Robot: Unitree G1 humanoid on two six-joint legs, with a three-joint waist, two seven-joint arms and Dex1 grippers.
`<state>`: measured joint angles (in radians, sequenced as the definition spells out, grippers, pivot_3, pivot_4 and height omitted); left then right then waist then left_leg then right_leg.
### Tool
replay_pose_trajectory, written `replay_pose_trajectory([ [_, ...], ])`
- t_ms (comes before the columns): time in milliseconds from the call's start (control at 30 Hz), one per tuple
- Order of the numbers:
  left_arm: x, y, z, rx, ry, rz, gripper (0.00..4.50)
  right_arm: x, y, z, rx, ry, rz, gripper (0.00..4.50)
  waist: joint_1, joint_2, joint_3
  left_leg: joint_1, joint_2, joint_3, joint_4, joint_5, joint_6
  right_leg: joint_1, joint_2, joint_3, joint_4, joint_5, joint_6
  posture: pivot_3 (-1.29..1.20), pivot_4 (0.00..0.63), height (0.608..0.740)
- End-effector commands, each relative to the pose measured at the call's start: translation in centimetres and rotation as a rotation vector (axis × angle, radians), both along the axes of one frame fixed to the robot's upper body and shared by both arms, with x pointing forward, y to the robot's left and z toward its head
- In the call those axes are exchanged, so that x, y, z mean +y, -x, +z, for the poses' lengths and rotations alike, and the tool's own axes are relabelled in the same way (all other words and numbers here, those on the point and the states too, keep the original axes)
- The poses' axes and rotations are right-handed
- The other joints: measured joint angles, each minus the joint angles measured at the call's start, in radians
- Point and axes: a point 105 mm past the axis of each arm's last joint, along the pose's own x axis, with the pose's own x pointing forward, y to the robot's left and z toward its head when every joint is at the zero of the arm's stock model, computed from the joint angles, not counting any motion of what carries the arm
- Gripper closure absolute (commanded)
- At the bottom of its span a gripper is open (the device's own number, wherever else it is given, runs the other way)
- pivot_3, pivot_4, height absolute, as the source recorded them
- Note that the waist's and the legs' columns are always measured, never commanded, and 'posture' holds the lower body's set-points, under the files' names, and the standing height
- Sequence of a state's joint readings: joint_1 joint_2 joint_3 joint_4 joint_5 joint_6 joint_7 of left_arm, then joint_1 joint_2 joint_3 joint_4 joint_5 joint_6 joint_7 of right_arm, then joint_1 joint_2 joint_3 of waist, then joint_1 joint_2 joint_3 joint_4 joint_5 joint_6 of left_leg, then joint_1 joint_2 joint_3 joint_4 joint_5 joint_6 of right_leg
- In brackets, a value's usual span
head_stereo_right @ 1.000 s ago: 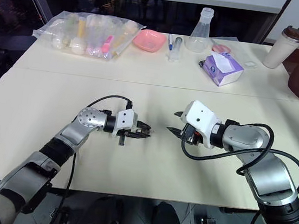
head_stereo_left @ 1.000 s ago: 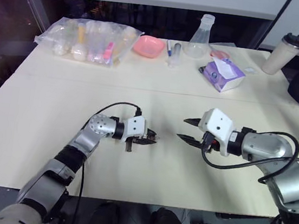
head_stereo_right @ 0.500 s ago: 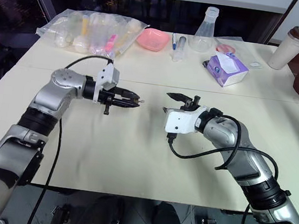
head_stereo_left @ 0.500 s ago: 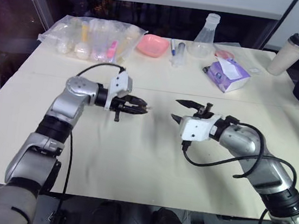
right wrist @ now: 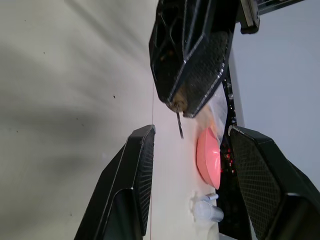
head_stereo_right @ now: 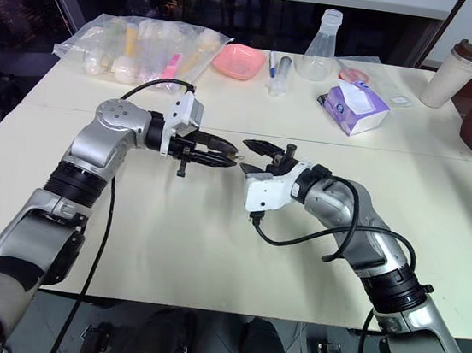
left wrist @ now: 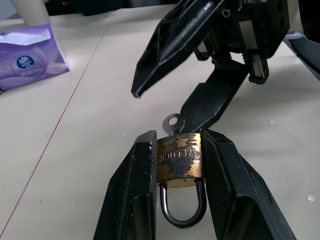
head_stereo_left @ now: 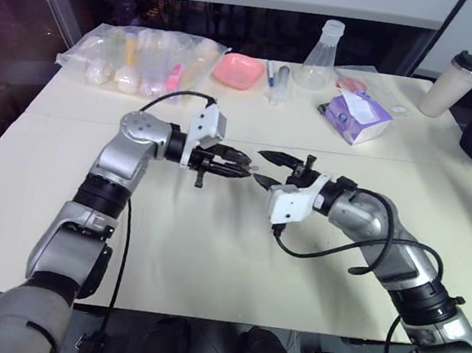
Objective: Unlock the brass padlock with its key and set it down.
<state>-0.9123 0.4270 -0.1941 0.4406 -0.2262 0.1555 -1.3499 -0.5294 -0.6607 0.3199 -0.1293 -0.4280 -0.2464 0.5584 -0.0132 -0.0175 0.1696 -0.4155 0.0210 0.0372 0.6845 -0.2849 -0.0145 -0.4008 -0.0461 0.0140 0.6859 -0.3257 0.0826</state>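
Both arms raised over the bare near half of the table [head_stereo_left: 208,259], tips almost meeting.

Left gripper [left wrist: 177,160]: clamped on the brass padlock [left wrist: 180,161], one only, held clear of the tabletop. Stamped lettering on the brass face, partly worn; ends in "LOCK", rest unreadable. Silvery shackle loop sits closed, pointing back between the fingers. One key [left wrist: 173,123] sticks out of the lock body toward the other arm, round head with a hole.

Right gripper [head_stereo_left: 264,168]: fingers spread apart, holding nothing, one on either side of the key's head without touching it.

Farther back, well apart from the arms: one purple tissue pack [head_stereo_left: 354,116], with a round blue logo too small to read. One pink dish [head_stereo_left: 236,71]. One clear flask [head_stereo_left: 318,60]. One clear plastic bag [head_stereo_left: 138,63] of small bottles; count inside not clear. One lidded travel cup [head_stereo_left: 452,83] at the far right corner.
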Motion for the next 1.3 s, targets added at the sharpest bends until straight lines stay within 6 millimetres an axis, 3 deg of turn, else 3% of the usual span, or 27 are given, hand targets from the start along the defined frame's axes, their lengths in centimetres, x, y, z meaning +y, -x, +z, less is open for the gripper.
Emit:
replay_pose_trajectory([
  [33, -0.3, 0.1, 1.1, -0.053, 0.006, -0.020, 3.77, 0.3, 0.1, 1.2, -0.043, -0.014, 0.016, 3.42, 0.000, 0.000, 0.000, 0.000, 0.000, 0.000, 0.000, 0.000, 0.000, 0.000, 0.000, 0.000, 0.000, 0.000, 0.000, 0.00, 0.150, 0.715],
  [100, -0.4, 0.2, 1.0, -0.057, 0.002, -0.022, 3.77, 0.5, 0.1, 1.3, -0.043, -0.014, 0.024, 4.41, 0.000, 0.000, 0.000, 0.000, 0.000, 0.000, 0.000, 0.000, 0.000, 0.000, 0.000, 0.000, 0.000, 0.000, 0.000, 0.00, 0.150, 0.715],
  [133, -0.4, 0.2, 0.9, -0.059, 0.000, -0.022, 3.77, 0.5, 0.2, 1.3, -0.042, -0.015, 0.027, 4.47, 0.000, 0.000, 0.000, 0.000, 0.000, 0.000, 0.000, 0.000, 0.000, 0.000, 0.000, 0.000, 0.000, 0.000, 0.000, 0.00, 0.150, 0.715],
  [367, -0.5, 0.1, 0.6, -0.106, -0.022, -0.024, 3.77, 0.7, 0.3, 1.2, -0.023, -0.012, 0.039, 4.47, 0.000, 0.000, 0.000, 0.000, 0.000, 0.000, 0.000, 0.000, 0.000, 0.000, 0.000, 0.000, 0.000, 0.000, 0.000, 0.00, 0.150, 0.715],
  [733, -1.8, 0.7, -0.4, -0.457, -0.083, -0.087, 3.77, 0.9, 0.5, -1.2, 0.326, 0.032, 0.053, 4.47, 0.002, 0.000, 0.000, 0.000, 0.000, 0.000, 0.000, -0.001, 0.001, 0.000, 0.000, 0.000, 0.000, 0.000, 0.000, 0.00, 0.150, 0.715],
  [933, -2.2, 0.8, -0.5, -0.512, -0.079, -0.101, 3.77, 1.2, 0.6, -1.1, 0.351, 0.021, 0.056, 4.47, 0.001, 0.000, 0.000, 0.000, 0.000, 0.000, 0.000, -0.001, 0.002, 0.000, 0.000, 0.000, 0.000, 0.000, 0.000, 0.00, 0.150, 0.715],
  [1000, -2.0, 0.7, -0.3, -0.464, -0.058, -0.085, 3.77, 1.1, 0.4, -0.7, 0.289, 0.036, 0.048, 4.47, 0.001, 0.000, 0.000, 0.000, 0.000, 0.000, 0.000, -0.001, 0.002, 0.000, 0.000, 0.000, 0.001, 0.000, 0.000, 0.00, 0.150, 0.715],
  [1200, -0.8, -0.3, 0.9, -0.085, 0.063, 0.011, 3.77, 0.0, -0.3, 0.7, -0.104, 0.179, 0.043, 4.47, 0.001, 0.000, 0.000, 0.000, 0.000, 0.000, 0.000, -0.001, 0.002, -0.001, 0.000, 0.000, 0.001, 0.000, 0.000, 0.00, 0.150, 0.715],
  [1300, -0.3, -0.5, 1.0, -0.023, 0.062, 0.022, 3.77, -0.6, -0.3, 0.5, -0.153, 0.180, 0.039, 3.60, 0.000, 0.000, 0.000, 0.000, 0.000, 0.000, 0.000, 0.000, 0.000, -0.001, 0.000, 0.000, 0.001, 0.000, 0.000, 0.00, 0.150, 0.715],
])
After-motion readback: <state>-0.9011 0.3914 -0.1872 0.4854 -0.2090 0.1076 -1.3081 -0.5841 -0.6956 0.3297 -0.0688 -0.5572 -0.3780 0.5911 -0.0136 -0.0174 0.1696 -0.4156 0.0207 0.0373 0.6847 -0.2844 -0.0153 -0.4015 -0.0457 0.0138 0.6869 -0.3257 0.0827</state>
